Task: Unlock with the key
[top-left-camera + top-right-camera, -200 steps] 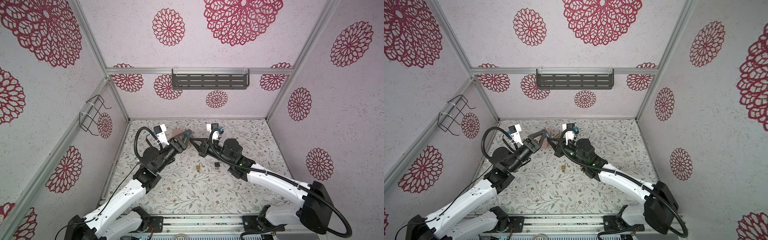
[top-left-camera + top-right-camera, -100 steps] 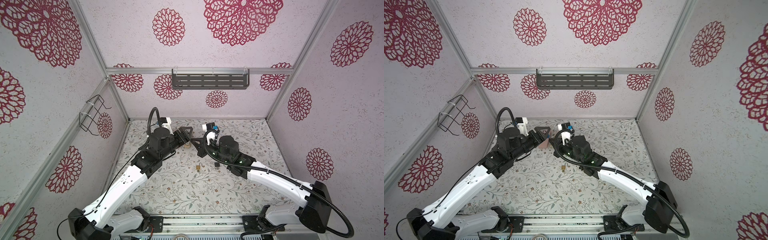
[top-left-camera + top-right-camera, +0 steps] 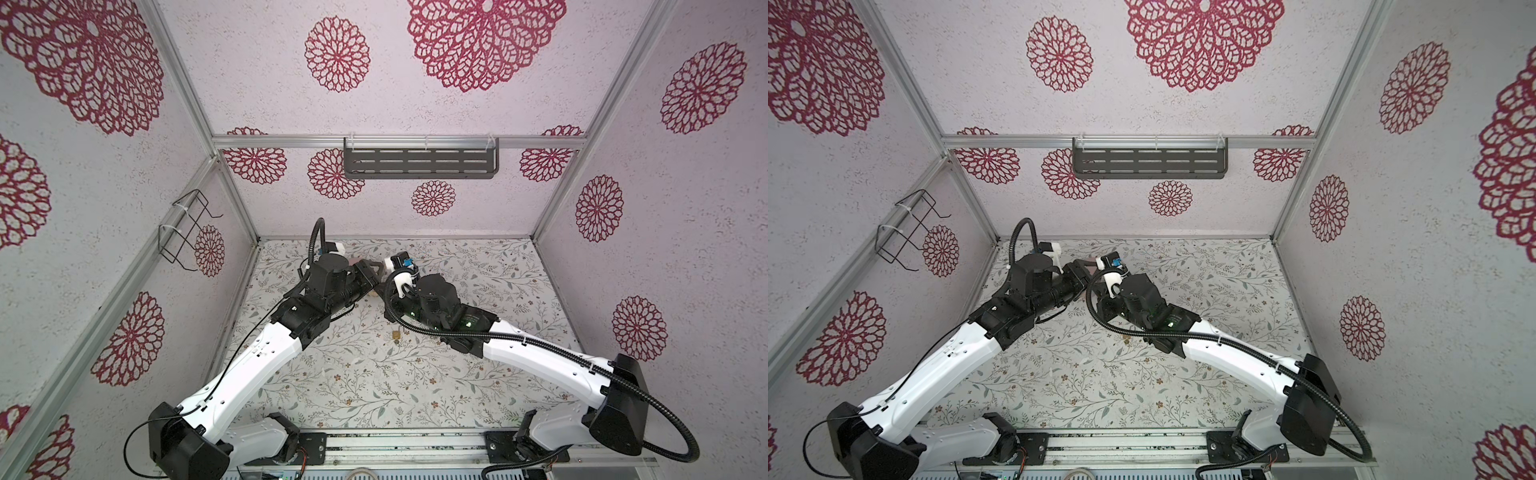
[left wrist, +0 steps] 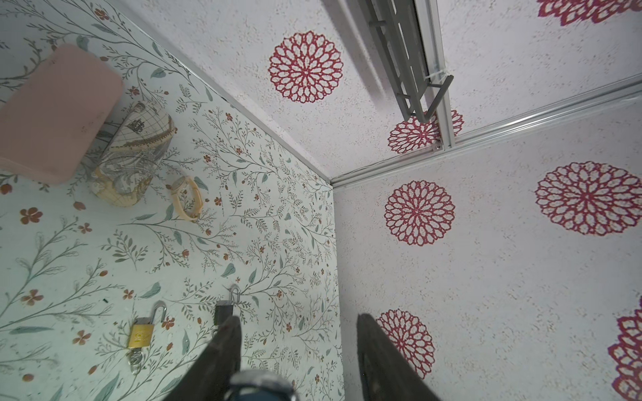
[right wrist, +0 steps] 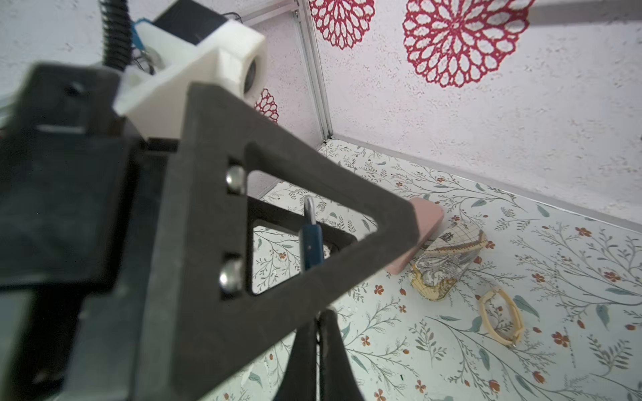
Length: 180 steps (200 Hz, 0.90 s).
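Two white-and-black robot arms meet above the back of a tabletop (image 3: 374, 386) covered in a matt print of leafy sprigs and small red flowers. Seen from the right wrist, a slim blue padlock (image 5: 311, 244) with a curved silver shackle stands in mid-air. The left gripper (image 4: 297, 317), whose fingers are flat, dark, rough-looking triangular frames, is partway open with one finger on each side of that lock. Whether either finger touches it I cannot tell. The right gripper (image 5: 319, 317) has its narrow black fingers pressed together just beneath the lock, but what they pinch is hidden behind a left finger. On the tabletop lies a brass padlock (image 4: 140, 335), its steel shackle swung open, with what looks like a silvery key (image 4: 133, 359) at its base. Just beside it lies a small dark padlock (image 4: 222, 312).
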Motion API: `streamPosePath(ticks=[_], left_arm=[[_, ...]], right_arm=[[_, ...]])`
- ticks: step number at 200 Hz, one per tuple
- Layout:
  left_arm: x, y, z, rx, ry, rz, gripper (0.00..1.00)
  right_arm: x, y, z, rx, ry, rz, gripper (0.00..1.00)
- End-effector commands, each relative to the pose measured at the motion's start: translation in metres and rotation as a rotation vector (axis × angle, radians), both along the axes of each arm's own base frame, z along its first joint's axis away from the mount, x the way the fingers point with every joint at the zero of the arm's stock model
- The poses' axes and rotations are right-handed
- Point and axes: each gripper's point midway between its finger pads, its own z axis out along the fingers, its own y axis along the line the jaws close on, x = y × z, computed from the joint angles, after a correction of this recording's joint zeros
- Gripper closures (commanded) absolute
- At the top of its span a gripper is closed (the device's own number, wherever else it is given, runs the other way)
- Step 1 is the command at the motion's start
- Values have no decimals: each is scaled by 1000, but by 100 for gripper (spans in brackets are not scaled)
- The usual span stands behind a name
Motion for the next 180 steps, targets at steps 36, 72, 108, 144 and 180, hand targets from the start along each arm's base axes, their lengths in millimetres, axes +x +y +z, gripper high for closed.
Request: streamPosePath(ticks=[36, 72, 108, 144, 180], left_arm=[[0, 12, 2, -56, -25, 67, 54], [-1, 12, 2, -71, -42, 64, 62], [1, 10, 6, -97, -60, 59, 63], [1, 6, 7, -112, -57, 48, 69], [1, 8, 5, -105, -59, 52, 81]], right_arm=[[8, -4, 24, 18, -48, -51, 100], [9, -1, 27, 26, -35, -49, 100], [10, 0, 22, 11, -29, -52, 100], [12, 0, 21, 2, -30, -59, 100], [12, 1, 20, -1, -26, -54, 100]])
